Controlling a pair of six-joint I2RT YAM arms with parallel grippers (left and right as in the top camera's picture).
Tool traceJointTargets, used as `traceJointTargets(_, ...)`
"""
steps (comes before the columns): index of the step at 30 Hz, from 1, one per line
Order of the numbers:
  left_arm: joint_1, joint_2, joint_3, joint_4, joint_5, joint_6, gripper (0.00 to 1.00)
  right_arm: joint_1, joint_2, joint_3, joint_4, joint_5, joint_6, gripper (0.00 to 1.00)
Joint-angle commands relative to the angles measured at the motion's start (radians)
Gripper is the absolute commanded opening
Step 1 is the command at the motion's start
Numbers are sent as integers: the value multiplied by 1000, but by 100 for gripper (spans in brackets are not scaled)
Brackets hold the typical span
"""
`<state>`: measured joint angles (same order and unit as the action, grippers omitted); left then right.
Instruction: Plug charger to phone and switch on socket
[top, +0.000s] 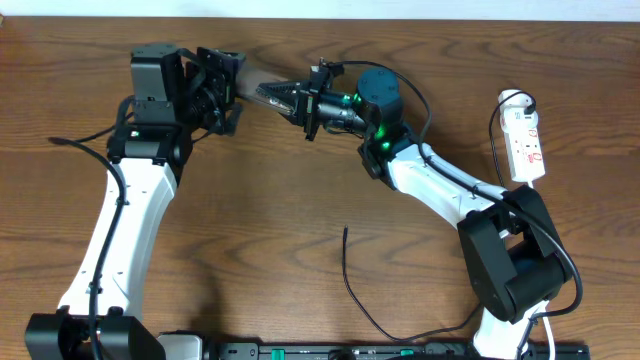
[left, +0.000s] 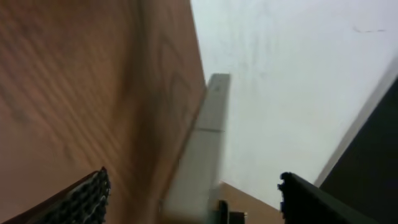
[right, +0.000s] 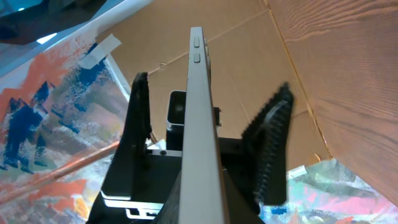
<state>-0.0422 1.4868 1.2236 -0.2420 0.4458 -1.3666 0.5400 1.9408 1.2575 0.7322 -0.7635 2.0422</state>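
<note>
The phone (top: 253, 79) is held off the table at the back, between both grippers. My right gripper (top: 283, 97) is shut on one end of it; in the right wrist view the phone (right: 198, 112) shows edge-on, rising from my jaws (right: 200, 208). My left gripper (top: 233, 88) is open around the phone's other end. In the left wrist view its fingers (left: 193, 190) stand apart on either side of the grey phone edge (left: 208, 137). The charger (top: 362, 300), a thin black cable, lies loose at the front middle, plug tip up. The socket (top: 526, 148) lies at the far right.
The socket's white cord leaves its near end, and a round plug (top: 512, 99) sits at its far end. The right arm's base (top: 512, 262) stands at the front right, the left arm's base (top: 70, 335) at the front left. A black rail (top: 380, 351) runs along the front edge.
</note>
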Motion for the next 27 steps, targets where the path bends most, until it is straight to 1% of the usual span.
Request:
traceJointTargets(1, -3, 6, 16, 39, -2, 0, 76, 5, -3, 16, 16, 21, 9, 1)
traceJointTargets(2, -3, 6, 16, 50, -2, 0, 74, 6, -3, 16, 16, 21, 10, 1)
traceJointTargets(6, -3, 6, 16, 58, -2, 1, 72, 9, -3, 16, 16, 21, 10, 1)
traceJointTargets(9, -3, 6, 16, 58, -1, 4, 60, 11, -3, 16, 16, 22, 10, 1)
traceJointTargets(11, -3, 6, 16, 58, -1, 4, 57, 11, -3, 16, 16, 23, 10, 1)
traceJointTargets(27, -3, 6, 10, 58, -1, 46, 56, 11, -3, 16, 16, 40, 10, 1)
